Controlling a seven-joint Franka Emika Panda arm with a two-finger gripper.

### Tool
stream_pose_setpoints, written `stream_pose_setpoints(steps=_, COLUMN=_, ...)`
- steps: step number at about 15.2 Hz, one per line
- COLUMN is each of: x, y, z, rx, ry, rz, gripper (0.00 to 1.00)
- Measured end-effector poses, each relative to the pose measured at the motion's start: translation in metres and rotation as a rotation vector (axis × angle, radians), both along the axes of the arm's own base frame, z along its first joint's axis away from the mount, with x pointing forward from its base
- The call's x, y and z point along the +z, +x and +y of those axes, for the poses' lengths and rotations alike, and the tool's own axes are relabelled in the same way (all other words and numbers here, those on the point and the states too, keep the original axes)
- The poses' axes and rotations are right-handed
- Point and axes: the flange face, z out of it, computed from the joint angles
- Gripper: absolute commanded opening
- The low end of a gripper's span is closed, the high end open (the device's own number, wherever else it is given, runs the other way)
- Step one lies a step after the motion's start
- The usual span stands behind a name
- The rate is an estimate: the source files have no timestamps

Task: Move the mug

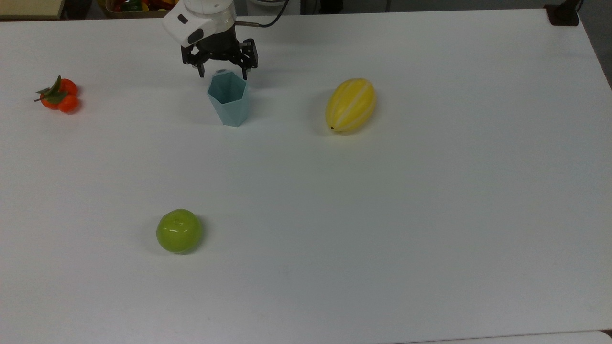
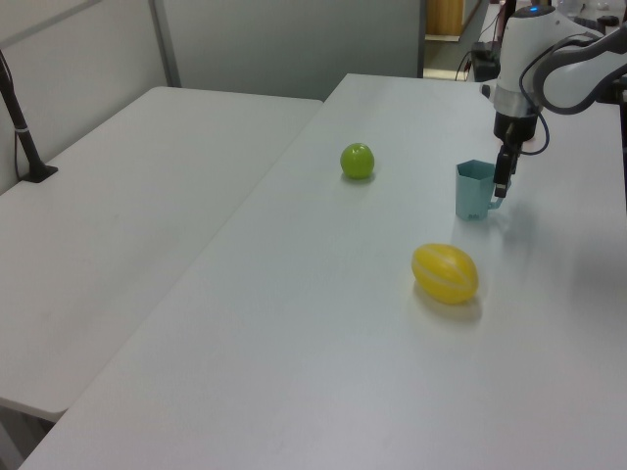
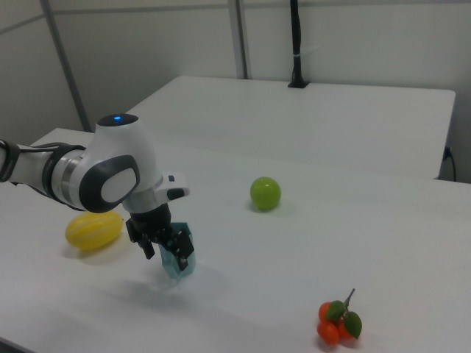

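The pale teal-blue mug [image 1: 229, 99] stands upright on the white table [image 1: 382, 200], near the far edge in the top view. My gripper [image 1: 223, 72] hangs just behind its rim, open, with one finger on each side of the mug's handle and touching nothing. In the left view the mug [image 2: 473, 191] stands at the right, with the gripper [image 2: 500, 184] at its right side. In the right view the gripper [image 3: 168, 254] is low in front of the mug [image 3: 181, 259] and hides part of it.
A yellow striped melon [image 1: 351, 105] lies to the top view's right of the mug. A green apple [image 1: 179, 231] sits nearer the front, and orange tangerines with leaves [image 1: 60, 94] at the far left. A second table [image 2: 118, 225] adjoins in the left view.
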Motion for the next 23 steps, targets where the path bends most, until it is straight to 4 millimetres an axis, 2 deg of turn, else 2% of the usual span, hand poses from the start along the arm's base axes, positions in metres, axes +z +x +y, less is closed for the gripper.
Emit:
stream_pose_setpoints(steps=2, x=0.017, y=0.005, z=0.0, rx=0.007, ry=-0.016, rz=0.017, gripper=1.0)
stream_pose_setpoints(steps=3, x=0.04, y=0.011, z=-0.001, rx=0.004, ry=-0.021, rz=0.042, gripper=1.0)
stream_pose_setpoints(steps=4, x=0.07, y=0.018, z=-0.001, rx=0.0, ry=-0.024, rz=0.058, gripper=1.0)
stream_pose_setpoints(steps=5, x=0.113, y=0.024, z=0.001, rx=0.0, ry=-0.028, rz=0.064, gripper=1.0)
stream_pose_setpoints(steps=6, x=0.143, y=0.026, z=0.007, rx=0.006, ry=-0.031, rz=0.068, gripper=1.0)
stream_pose_setpoints(steps=7, x=0.179, y=0.026, z=0.022, rx=0.025, ry=-0.035, rz=0.072, gripper=1.0)
stream_pose_setpoints(steps=8, x=0.2, y=0.025, z=0.035, rx=0.039, ry=-0.034, rz=0.076, gripper=1.0)
stream_pose_setpoints(steps=12, x=0.264, y=0.015, z=0.088, rx=0.025, ry=0.037, rz=0.065, gripper=1.0)
stream_pose_setpoints(steps=14, x=0.28, y=0.015, z=0.096, rx=-0.005, ry=0.085, rz=0.043, gripper=1.0)
stream_pose_setpoints(steps=18, x=0.286, y=0.027, z=0.099, rx=-0.006, ry=0.144, rz=-0.035, gripper=1.0)
stream_pose_setpoints(steps=23, x=0.279, y=0.047, z=0.091, rx=0.092, ry=0.155, rz=-0.107, gripper=1.0)
